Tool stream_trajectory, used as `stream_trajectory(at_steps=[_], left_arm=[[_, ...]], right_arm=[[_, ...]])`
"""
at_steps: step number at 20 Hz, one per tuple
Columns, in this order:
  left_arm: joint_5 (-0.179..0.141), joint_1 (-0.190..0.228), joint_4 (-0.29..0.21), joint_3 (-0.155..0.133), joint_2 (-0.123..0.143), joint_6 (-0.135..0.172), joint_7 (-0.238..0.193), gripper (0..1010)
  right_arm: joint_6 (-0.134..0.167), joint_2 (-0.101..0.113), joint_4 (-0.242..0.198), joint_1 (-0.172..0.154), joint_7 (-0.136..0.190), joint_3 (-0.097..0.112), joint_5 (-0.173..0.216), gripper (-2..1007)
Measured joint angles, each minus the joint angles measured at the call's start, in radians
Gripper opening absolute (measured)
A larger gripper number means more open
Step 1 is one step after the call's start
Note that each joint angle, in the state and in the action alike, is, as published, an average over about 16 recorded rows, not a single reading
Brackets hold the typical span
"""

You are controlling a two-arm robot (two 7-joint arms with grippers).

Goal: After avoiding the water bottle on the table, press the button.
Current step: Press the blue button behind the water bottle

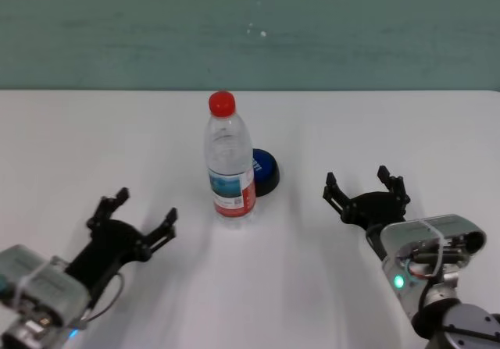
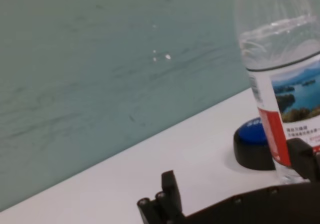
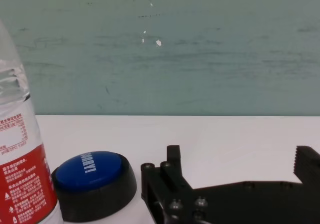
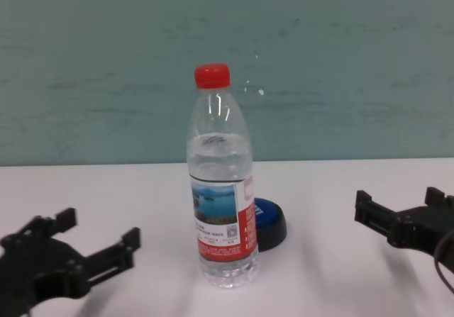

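A clear water bottle (image 1: 230, 165) with a red screw cap (image 1: 223, 103) stands upright near the middle of the white table (image 1: 70, 146), ahead of and between the robot's two black grippers. The blue dome button (image 1: 265, 171) on its black base sits just behind the bottle on the right gripper's side; in the head and chest views the bottle hides about half of it, and whether the two touch cannot be told.

The right gripper (image 1: 366, 188) hovers low over the table with its fingers spread wide and nothing between them, the button ahead of it and toward the bottle. Its wrist camera shows the button nearly whole, white lettering on the blue top too small to read, with the bottle cut off at the frame edge.

The left gripper (image 1: 134, 216) moves near the table's front edge, fingers likewise spread and empty, the bottle ahead of it and off to its right. Its wrist camera catches only the bottle's midsection and label, with a good half of the button behind it.

A teal wall (image 1: 250, 29) backs the table.
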Motion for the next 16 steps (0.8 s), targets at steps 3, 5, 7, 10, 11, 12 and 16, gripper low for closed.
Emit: stream_trajectory(at_steps=[3, 5, 7, 10, 11, 12, 16], left_arm=[[-0.019, 0.030, -0.035, -0.025, 0.019, 0.002, -0.010, 1000], [-0.033, 0.047, -0.053, -0.042, 0.032, 0.001, -0.020, 1000], [-0.049, 0.059, -0.064, -0.057, 0.045, -0.003, -0.032, 1000], [-0.071, 0.067, -0.068, -0.077, 0.065, -0.012, -0.054, 1000], [-0.078, 0.068, -0.066, -0.083, 0.071, -0.016, -0.061, 1000], [-0.084, 0.066, -0.061, -0.088, 0.077, -0.021, -0.068, 1000], [-0.105, 0.045, -0.025, -0.104, 0.097, -0.042, -0.093, 1000]], right_arm=[[0.000, 0.000, 0.000, 0.000, 0.000, 0.000, 0.000, 1004], [0.000, 0.000, 0.000, 0.000, 0.000, 0.000, 0.000, 1004], [0.000, 0.000, 0.000, 0.000, 0.000, 0.000, 0.000, 1004], [0.000, 0.000, 0.000, 0.000, 0.000, 0.000, 0.000, 1004], [0.000, 0.000, 0.000, 0.000, 0.000, 0.000, 0.000, 1004], [0.000, 0.000, 0.000, 0.000, 0.000, 0.000, 0.000, 1004], [0.000, 0.000, 0.000, 0.000, 0.000, 0.000, 0.000, 1004]])
